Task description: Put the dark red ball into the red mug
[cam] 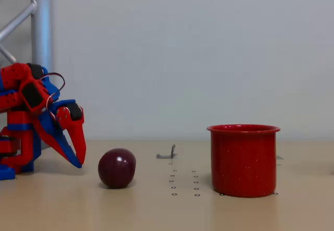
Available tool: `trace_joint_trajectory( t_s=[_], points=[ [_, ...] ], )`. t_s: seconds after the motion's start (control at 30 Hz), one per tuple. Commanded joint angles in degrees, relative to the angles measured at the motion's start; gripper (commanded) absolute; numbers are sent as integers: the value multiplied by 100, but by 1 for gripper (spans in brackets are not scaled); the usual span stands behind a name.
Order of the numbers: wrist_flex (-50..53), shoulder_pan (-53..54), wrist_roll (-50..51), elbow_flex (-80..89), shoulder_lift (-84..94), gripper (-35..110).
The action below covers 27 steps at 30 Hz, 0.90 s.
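Note:
The dark red ball (117, 168), glossy and plum-coloured, rests on the table left of centre. The red mug (243, 160) stands upright to the right, well apart from the ball. My gripper (80, 162), red and blue, hangs at the left with its tips pointing down just above the table, a short gap left of the ball. The fingers sit close together with nothing between them.
A metal frame post (40, 24) rises behind the arm at the left. A small grey metal clip (167, 154) lies on the table behind the ball and mug. Rows of small holes (183, 181) dot the table (156, 210) between ball and mug.

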Motion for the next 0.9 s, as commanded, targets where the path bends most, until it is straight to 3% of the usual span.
trace_joint_trajectory(
  t_s=[0.0, 0.5, 0.7, 0.87],
  points=[
    [9, -105, -62, 105, 422, -2],
    [-18, -114, -105, 105, 422, -2],
    [-360, 185, -1564, -237, 299, -2],
    [-729, 475, -2153, -1072, -299, -2]
  ],
)
